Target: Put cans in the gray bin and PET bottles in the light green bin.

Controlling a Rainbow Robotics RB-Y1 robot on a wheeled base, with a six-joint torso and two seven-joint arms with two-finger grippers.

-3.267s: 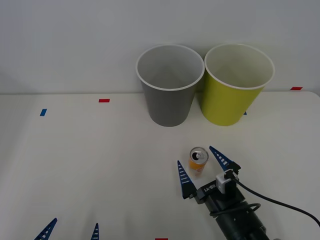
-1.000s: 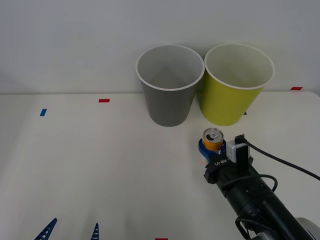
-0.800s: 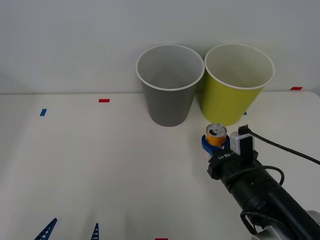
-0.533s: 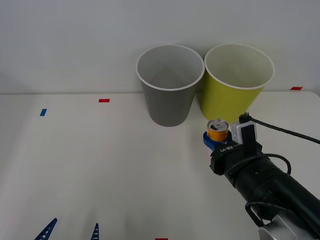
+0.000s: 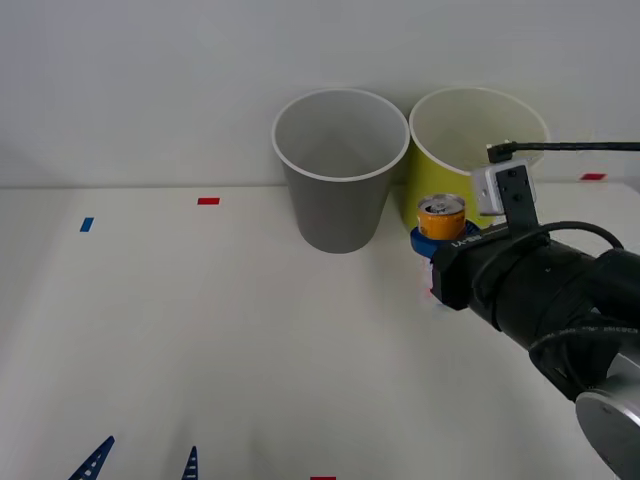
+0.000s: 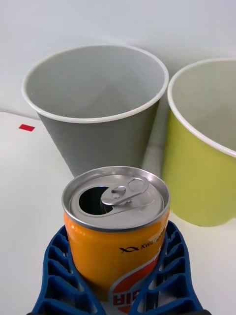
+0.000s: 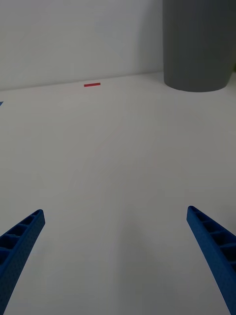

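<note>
- The right gripper (image 5: 437, 240) is being held in front of the green bin (image 5: 478, 125), its fingers (image 6: 54, 268) pinching the can (image 5: 441, 216) upright above the table (image 5: 200, 330).
- The gray bin (image 5: 340, 165) is standing just beside; if the can is released here, the wrong bin is being risked.
- A rim could be clipped and a bin tipped.
- The left gripper (image 7: 118, 246) is being kept spread and idle, low over the table.

Can upright, bins side by side at the table's far edge

The orange-topped can (image 5: 441, 217), its silver top opened and tab up, stands upright between blue fingers, in front of the light green bin (image 5: 478, 160); the gray bin (image 5: 340, 170) is just beside that one, both bins upright and open-mouthed.
</note>
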